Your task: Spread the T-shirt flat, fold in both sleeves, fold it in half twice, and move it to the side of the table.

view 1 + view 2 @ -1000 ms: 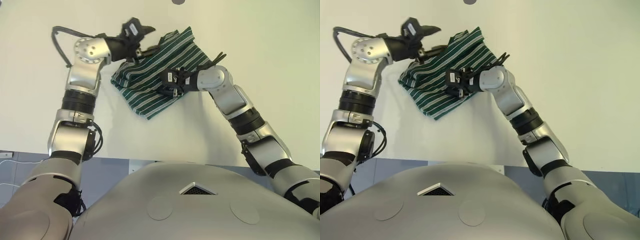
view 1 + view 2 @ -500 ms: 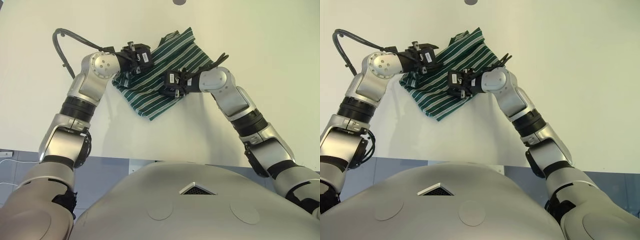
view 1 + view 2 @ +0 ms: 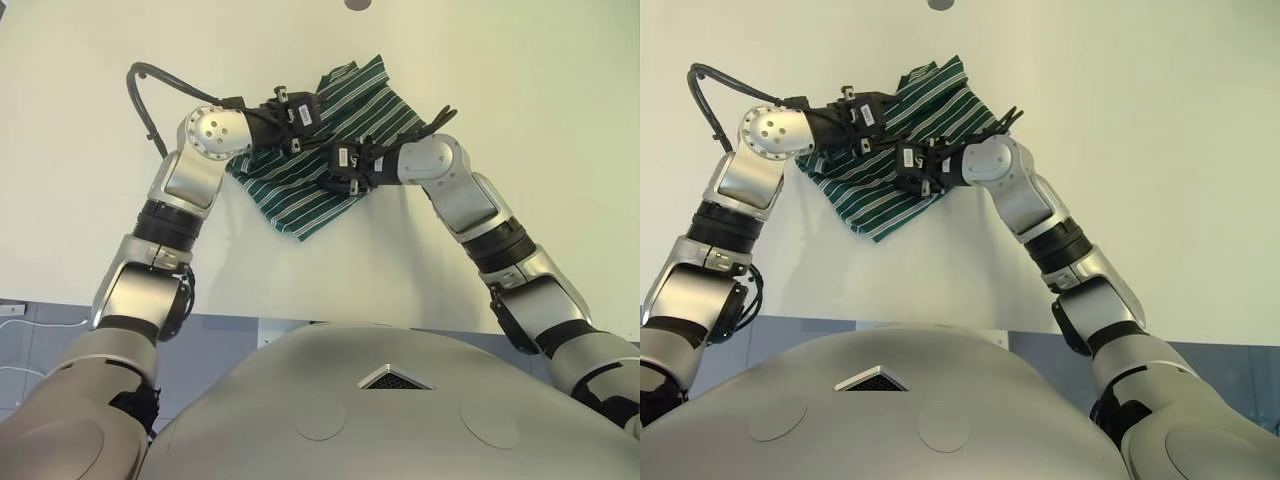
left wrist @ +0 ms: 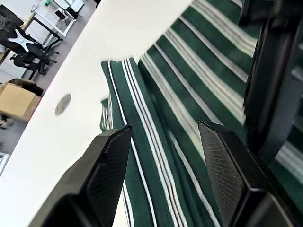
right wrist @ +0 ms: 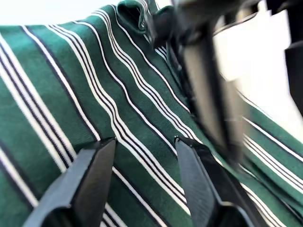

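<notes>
A folded green T-shirt (image 3: 298,198) with thin white stripes lies on a white bench (image 3: 520,90), in front of the robot. The left end effector (image 4: 163,135) is over the shirt's left part, its two fingers partly open and holding nothing. The right end effector (image 5: 144,142) is low over the shirt's right part, fingers likewise apart and empty. The two are near each other.

Bright, even light covers the plain white table (image 3: 520,100). The folded green striped T-shirt (image 3: 300,195) casts a faint, soft shadow.
</notes>
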You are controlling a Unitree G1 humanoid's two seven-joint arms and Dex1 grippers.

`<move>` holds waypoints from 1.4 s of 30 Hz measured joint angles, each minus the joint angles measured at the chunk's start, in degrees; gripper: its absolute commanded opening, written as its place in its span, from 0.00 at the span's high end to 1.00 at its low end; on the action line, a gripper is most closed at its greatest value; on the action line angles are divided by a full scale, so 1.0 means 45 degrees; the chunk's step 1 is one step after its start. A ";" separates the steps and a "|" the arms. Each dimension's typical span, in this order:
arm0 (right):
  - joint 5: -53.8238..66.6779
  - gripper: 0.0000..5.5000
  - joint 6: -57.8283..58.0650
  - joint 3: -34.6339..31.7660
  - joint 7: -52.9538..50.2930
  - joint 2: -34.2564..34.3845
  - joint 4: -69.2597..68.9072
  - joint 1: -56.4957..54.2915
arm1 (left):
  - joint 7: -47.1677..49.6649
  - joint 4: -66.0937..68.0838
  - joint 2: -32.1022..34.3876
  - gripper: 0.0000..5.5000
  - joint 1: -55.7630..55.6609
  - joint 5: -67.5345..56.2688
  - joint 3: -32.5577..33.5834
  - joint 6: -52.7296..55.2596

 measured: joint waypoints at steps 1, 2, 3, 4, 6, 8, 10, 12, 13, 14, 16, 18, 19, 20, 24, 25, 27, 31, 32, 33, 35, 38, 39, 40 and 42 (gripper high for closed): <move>-0.0001 0.58 -0.0004 0.0002 0.0002 -0.0010 0.0000 -0.0006 | 0.0261 0.0416 0.0087 0.53 -0.0031 0.0192 -0.0047 -0.0216; -0.0015 0.58 -0.0004 0.0017 0.0002 -0.0026 0.0001 -0.0015 | 0.0509 0.0769 0.0106 0.53 -0.0169 0.0376 -0.0061 -0.0549; -0.0035 0.58 -0.0004 0.0034 -0.0002 -0.0029 -0.0001 -0.0026 | 0.0802 0.1160 0.0098 0.53 -0.0404 0.0619 -0.0066 -0.0757; -0.0036 0.58 -0.0011 0.0064 0.0001 -0.0042 -0.0021 -0.0033 | 0.1278 0.1862 0.0085 0.53 -0.0733 0.0741 -0.0020 -0.0955; -0.0040 0.58 -0.0155 0.0199 0.0059 -0.0266 -0.0144 -0.0027 | 0.2087 0.3042 -0.0002 0.53 -0.1282 0.0924 0.0228 -0.1436; -0.0042 0.58 -0.0404 0.0336 0.0353 -0.0671 -0.0463 0.0084 | 0.2532 0.4018 -0.0260 0.53 -0.1836 0.0407 0.0959 -0.1552; 0.0022 0.58 -0.0686 0.0357 0.0744 -0.1158 -0.0752 0.0208 | 0.2885 0.5019 -0.0406 0.53 -0.2380 0.0078 0.1481 -0.1760; 0.0308 0.58 -0.0844 0.0347 0.1139 -0.1637 -0.1041 0.0362 | 0.3339 0.6178 -0.0214 0.53 -0.2535 0.0345 0.1516 -0.2019; 0.0361 0.58 -0.0925 0.0335 0.1290 -0.1828 -0.1198 0.0438 | 0.3541 0.6700 -0.0060 0.53 -0.2551 0.0560 0.1504 -0.2091; 0.0414 0.58 -0.1059 0.0320 0.1466 -0.2144 -0.1454 0.0561 | 0.3624 0.7173 0.0201 0.53 -0.2540 0.0636 0.1544 -0.2182; 0.0569 0.58 -0.1549 0.0177 0.1623 -0.2791 -0.1885 0.0957 | 0.3509 0.7249 0.0539 0.53 -0.2397 0.0506 0.1776 -0.2431; 0.0779 0.58 -0.2371 -0.0152 0.1850 -0.3844 -0.2089 0.1281 | 0.2846 0.6047 0.0798 0.53 -0.1728 -0.0027 0.2014 -0.2605; 0.0779 0.58 -0.2753 -0.0341 0.1891 -0.4456 -0.2060 0.1301 | 0.2395 0.4856 0.0802 0.53 -0.1352 -0.0515 0.2146 -0.2505; 0.0771 0.58 -0.2994 -0.0491 0.1908 -0.4819 -0.1940 0.1280 | 0.2047 0.3725 0.0743 0.53 -0.1216 -0.1013 0.2298 -0.2132; 0.0076 0.58 -0.3958 -0.1008 0.1203 -0.5686 -0.0551 0.0609 | 0.0898 -0.1398 -0.0065 0.53 -0.0749 -0.3134 0.2403 0.0107; -0.0146 0.58 -0.4004 -0.1231 0.1046 -0.5864 -0.0322 0.0549 | 0.0431 -0.2799 -0.0444 0.53 -0.0344 -0.3696 0.1926 0.0516; -0.0186 0.58 -0.4203 -0.1405 0.0885 -0.5920 -0.0094 0.0531 | 0.0019 -0.3312 -0.1144 0.53 0.0100 -0.3283 0.0426 0.0465; -0.0847 0.58 -0.5496 -0.1523 0.0143 -0.5899 0.1028 0.0031 | -0.0961 -0.2903 -0.0298 0.53 0.0558 -0.1903 -0.0898 0.0179; -0.1112 0.58 -0.5646 -0.1612 0.0003 -0.5883 0.1185 -0.0066 | -0.1649 -0.3116 0.0451 0.53 0.0959 -0.1877 -0.0974 0.0241; -0.1186 0.58 -0.5748 -0.1690 -0.0073 -0.5891 0.1302 -0.0086 | -0.2294 -0.3672 0.1152 0.53 0.1419 -0.2162 -0.0908 0.0594; -0.1263 0.58 -0.5857 -0.1705 -0.0251 -0.5881 0.1350 -0.0060 | -0.3416 -0.5095 0.2081 0.53 0.1784 -0.3007 -0.0492 0.1378; -0.1259 0.58 -0.5902 -0.1932 -0.0444 -0.5881 0.1160 0.0309 | -0.4438 -0.5989 0.3679 0.53 0.1941 -0.3557 0.0426 0.2020; -0.1262 0.58 -0.5874 -0.1978 -0.0448 -0.5881 0.1058 0.0379 | -0.4462 -0.6118 0.3742 0.53 0.1970 -0.3879 0.0709 0.2187; -0.1258 0.58 -0.5860 -0.2007 -0.0450 -0.5878 0.0932 0.0459 | -0.4245 -0.6140 0.3541 0.53 0.1925 -0.4116 0.1036 0.2285; -0.1180 0.58 -0.5849 -0.2104 -0.0482 -0.5737 0.0422 0.0590 | -0.3455 -0.5945 0.2665 0.53 0.1264 -0.4421 0.1521 0.2425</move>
